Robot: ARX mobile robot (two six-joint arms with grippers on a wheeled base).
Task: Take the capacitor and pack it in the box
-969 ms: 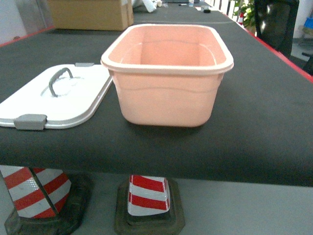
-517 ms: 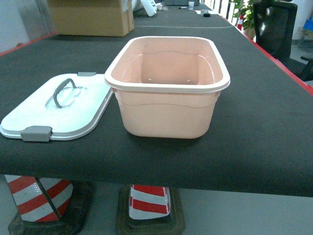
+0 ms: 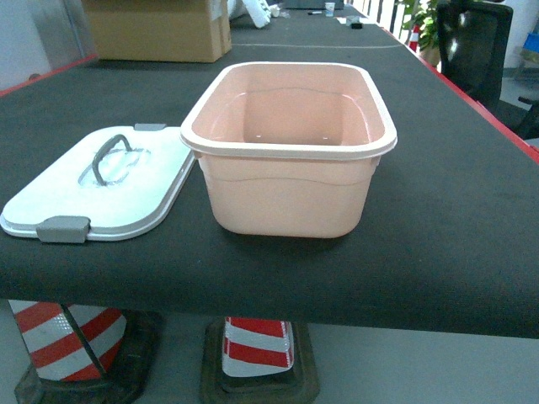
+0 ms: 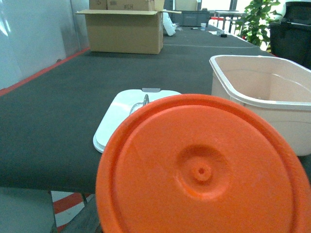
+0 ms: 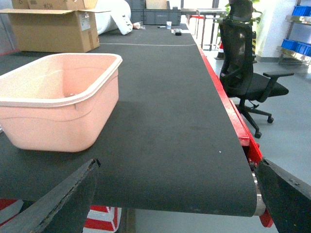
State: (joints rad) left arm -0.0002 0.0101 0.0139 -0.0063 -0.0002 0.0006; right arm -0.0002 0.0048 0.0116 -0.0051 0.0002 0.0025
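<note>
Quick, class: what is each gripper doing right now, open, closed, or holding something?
Left gripper: holding an orange disc.
Right gripper: open, holding nothing.

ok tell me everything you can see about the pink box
The pink box is a pale pink rectangular tub of smooth plastic with rounded corners and a whitish rolled rim. It stands upright and open on the black table, near the front edge. Nothing shows on the part of its floor in view, apart from a few small marks. Its white lid, with a grey handle and latch, lies flat to its left; whether lid and tub touch cannot be told. No gripper touches it.
</note>
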